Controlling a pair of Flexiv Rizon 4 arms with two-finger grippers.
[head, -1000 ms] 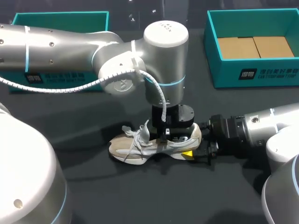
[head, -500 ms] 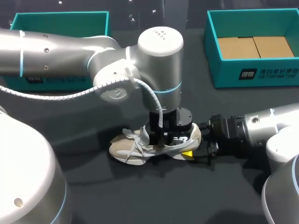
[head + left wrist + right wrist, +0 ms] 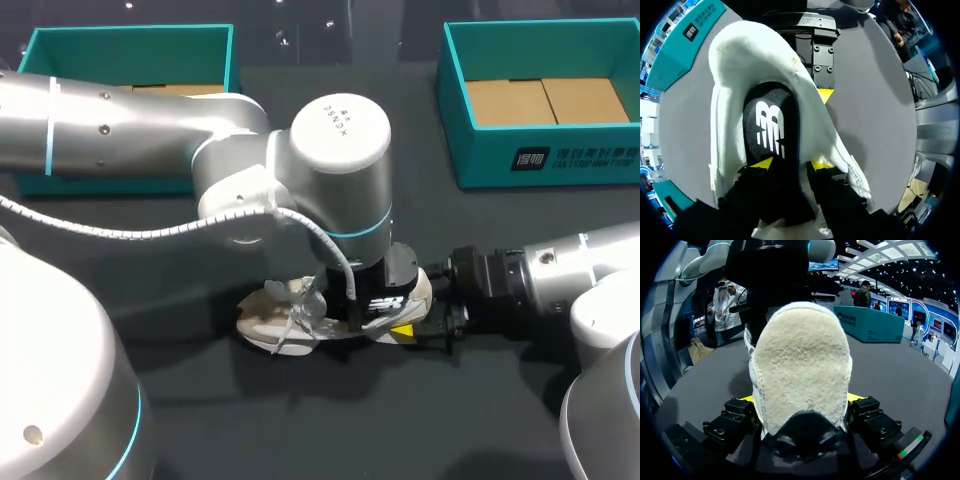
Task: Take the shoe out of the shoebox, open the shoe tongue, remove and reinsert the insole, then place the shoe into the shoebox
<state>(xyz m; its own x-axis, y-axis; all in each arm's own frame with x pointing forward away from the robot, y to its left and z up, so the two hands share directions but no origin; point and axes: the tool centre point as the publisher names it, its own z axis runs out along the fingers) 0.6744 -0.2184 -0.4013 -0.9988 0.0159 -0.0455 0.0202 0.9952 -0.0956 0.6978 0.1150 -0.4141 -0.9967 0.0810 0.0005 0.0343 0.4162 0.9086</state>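
Note:
A beige and white shoe (image 3: 300,312) lies on the dark table, toe to the left. My left gripper (image 3: 372,303) comes straight down into its mouth. In the left wrist view the left gripper (image 3: 791,164) is open, its yellow fingertips (image 3: 762,162) parted over the dark insole (image 3: 771,127) inside the shoe (image 3: 730,100). My right gripper (image 3: 415,322) comes in low from the right. It is shut on the shoe, with the suede heel (image 3: 800,365) filling the right gripper (image 3: 801,401) and a finger on each side.
A teal shoebox (image 3: 545,160) with cardboard in its bottom stands at the back right. A second teal box (image 3: 130,40) stands at the back left, partly behind my left arm (image 3: 150,120). The shoebox wall (image 3: 682,52) lies beyond the shoe's heel.
My left arm has come down, pushing its gripper deeper into the shoe's mouth, and its fingers have parted. The shoe and my right arm have kept their place.

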